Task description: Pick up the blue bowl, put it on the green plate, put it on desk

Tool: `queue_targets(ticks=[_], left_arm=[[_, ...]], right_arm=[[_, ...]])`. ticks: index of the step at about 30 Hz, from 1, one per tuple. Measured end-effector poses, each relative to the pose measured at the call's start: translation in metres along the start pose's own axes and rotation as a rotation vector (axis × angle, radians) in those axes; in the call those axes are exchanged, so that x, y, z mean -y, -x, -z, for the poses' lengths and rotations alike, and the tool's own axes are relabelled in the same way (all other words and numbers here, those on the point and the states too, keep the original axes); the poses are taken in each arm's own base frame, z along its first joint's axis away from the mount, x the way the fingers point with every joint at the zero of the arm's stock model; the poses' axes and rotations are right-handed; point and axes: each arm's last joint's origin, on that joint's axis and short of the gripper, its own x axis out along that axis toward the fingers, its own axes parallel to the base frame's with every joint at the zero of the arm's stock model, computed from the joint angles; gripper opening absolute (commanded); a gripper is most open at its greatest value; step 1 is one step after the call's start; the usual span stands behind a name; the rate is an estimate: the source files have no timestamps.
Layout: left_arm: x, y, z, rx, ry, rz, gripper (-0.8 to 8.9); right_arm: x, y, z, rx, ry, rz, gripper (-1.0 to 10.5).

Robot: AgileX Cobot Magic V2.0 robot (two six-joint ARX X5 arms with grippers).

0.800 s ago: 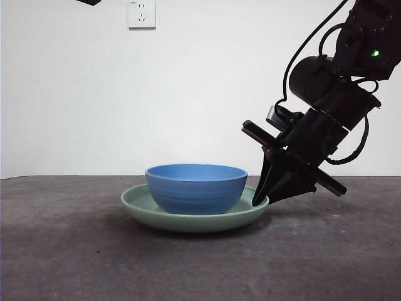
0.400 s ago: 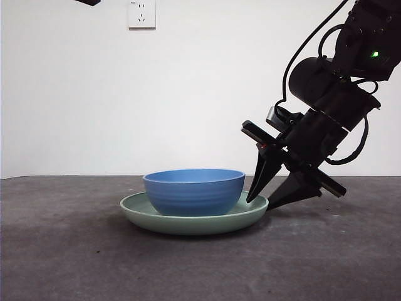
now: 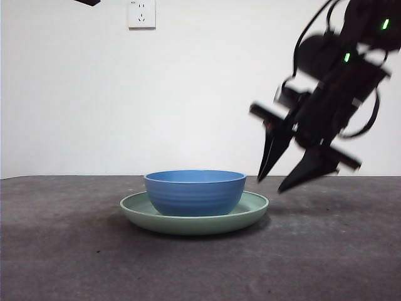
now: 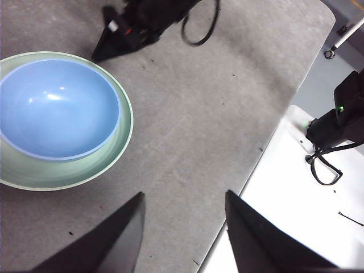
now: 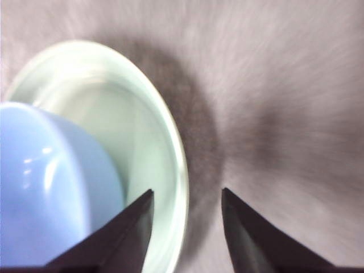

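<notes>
One blue bowl (image 3: 195, 192) on green plate (image 3: 194, 216) | right gripper (image 3: 274, 182) agape, above rim

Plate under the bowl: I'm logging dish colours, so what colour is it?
Pale mint green; the plate shows best in the left wrist view, under the blue bowl.

Blue bowl (image 3: 195, 192) is med blue w/ faint ridge lines, green plate (image 3: 194, 221) pale mint. Desk (image 3: 75, 251) dark grey-brown, speckled. Right gripper (image 3: 279, 182) black, arm has green LEDs (image 3: 346, 57). Wall (image 3: 125, 100) white w/ white socket (image 3: 141, 13).
</notes>
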Motion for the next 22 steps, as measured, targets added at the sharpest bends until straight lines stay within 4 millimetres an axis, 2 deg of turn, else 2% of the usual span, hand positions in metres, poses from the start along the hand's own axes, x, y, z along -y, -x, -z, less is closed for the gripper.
queue_targets(ticks=[6, 14, 18, 22], left_arm=[[0.000, 0.000, 0.000, 0.000, 0.000, 0.000, 2.26], [0.000, 0.000, 0.000, 0.000, 0.000, 0.000, 2.26], [0.000, 0.000, 0.000, 0.000, 0.000, 0.000, 2.26], [0.000, 0.000, 0.000, 0.000, 0.000, 0.000, 2.26]], right_arm=[[-0.020, 0.057, 0.005, 0.055, 0.115, 0.012, 2.0], [-0.050, 0.139, 0.040, 0.087, 0.337, -0.024, 2.0], [-0.059, 0.167, 0.060, 0.088, 0.403, -0.051, 2.0], [-0.067, 0.187, 0.082, 0.047, 0.460, -0.135, 2.0]])
